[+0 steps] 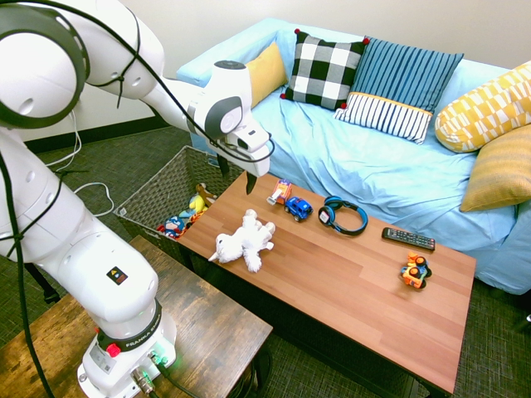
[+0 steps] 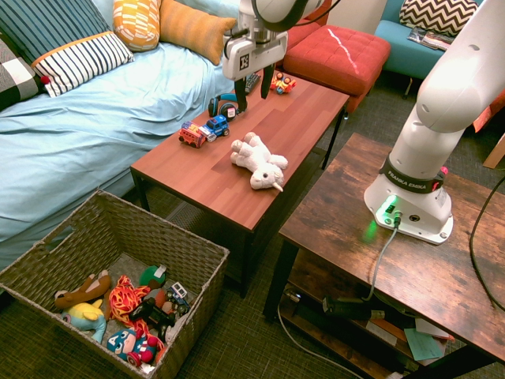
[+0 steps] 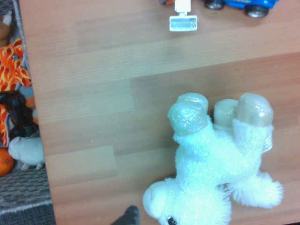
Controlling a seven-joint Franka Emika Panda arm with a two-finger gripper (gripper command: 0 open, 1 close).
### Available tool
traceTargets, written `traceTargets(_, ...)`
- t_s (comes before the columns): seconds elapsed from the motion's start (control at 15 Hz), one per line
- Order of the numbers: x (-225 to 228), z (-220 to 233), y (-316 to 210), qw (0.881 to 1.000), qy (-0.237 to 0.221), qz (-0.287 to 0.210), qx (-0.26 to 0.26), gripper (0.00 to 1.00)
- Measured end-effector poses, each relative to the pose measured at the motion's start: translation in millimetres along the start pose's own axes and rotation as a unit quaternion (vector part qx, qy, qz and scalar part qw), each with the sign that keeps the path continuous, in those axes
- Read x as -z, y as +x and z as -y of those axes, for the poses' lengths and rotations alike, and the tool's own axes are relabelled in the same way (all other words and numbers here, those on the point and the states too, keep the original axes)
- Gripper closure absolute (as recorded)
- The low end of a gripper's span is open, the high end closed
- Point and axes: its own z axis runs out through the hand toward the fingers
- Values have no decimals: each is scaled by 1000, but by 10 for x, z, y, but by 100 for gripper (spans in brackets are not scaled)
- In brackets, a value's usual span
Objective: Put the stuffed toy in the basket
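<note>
Above the bench (image 1: 357,286), our claw (image 2: 253,96) seems wide and empty, so we should centre it over the white toy's (image 2: 259,161) body before lowering gently.

Low rectangular coffee table (image 1: 348,290) with a reddish-brown, wood-grain top of plank-like strips and dark legs, bearing a white plush unicorn (image 1: 245,241) lying on its side near one long edge. Near the opposite edge are a red-and-orange toy vehicle (image 1: 281,192), a blue toy truck (image 1: 298,208) just beside it, and blue-and-black headphones (image 1: 343,215). Toward the end farther from the basket (image 2: 118,276) are a dark remote control (image 1: 408,239) and a small orange, multicoloured toy (image 1: 415,271).
</note>
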Motion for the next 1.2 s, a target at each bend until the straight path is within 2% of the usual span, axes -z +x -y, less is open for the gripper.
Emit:
traceTargets(0.27, -567, -103, -9, 997, -25, 30, -61, 0)
traceTargets(0.53, -1102, -201, -16, 993, -43, 61, -96, 0)
traceTargets(0.8, -1521, -211, 57, 989, -65, 74, -111, 0)
traceTargets(1.2, -1872, -123, 275, 986, -86, 80, -118, 0)
